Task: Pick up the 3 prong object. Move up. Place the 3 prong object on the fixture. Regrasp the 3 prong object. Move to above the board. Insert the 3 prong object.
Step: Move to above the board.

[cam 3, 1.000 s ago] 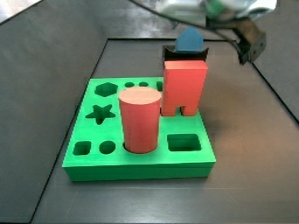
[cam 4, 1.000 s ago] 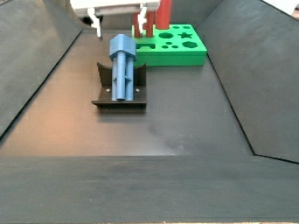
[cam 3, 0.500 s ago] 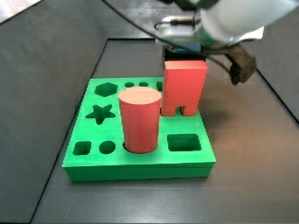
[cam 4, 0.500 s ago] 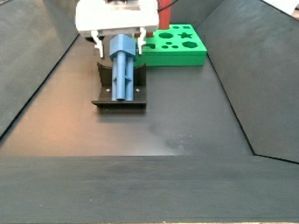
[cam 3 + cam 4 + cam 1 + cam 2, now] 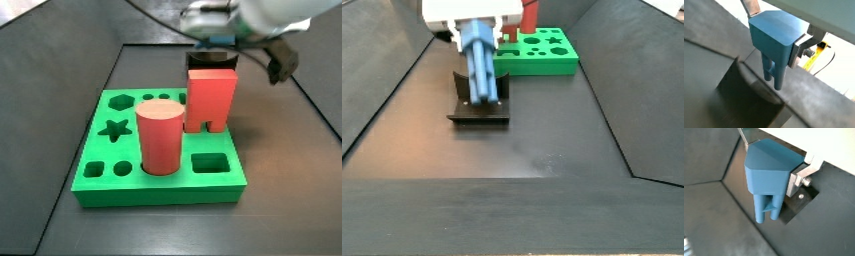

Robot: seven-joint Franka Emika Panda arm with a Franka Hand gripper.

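The 3 prong object (image 5: 774,40) is a blue-grey piece with a pointed body and long prongs. My gripper (image 5: 777,27) is shut on its body, one silver finger (image 5: 794,178) flat against each side. In both wrist views its prongs hang over the dark fixture (image 5: 799,208). In a side view the 3 prong object (image 5: 478,65) slants from the gripper (image 5: 473,35) down toward the fixture (image 5: 480,112). The green board (image 5: 201,185) lies in front; here the gripper hides most of the piece and sits behind the red block.
A tall red cylinder (image 5: 160,135) and a red rectangular block (image 5: 211,98) stand in the board. The board (image 5: 543,55) sits just beyond the fixture. Sloped dark walls (image 5: 389,90) close in the floor on both sides.
My gripper has come down from above the 3 prong object and its fingers have shut on the body. The piece is now lifted clear of the fixture.
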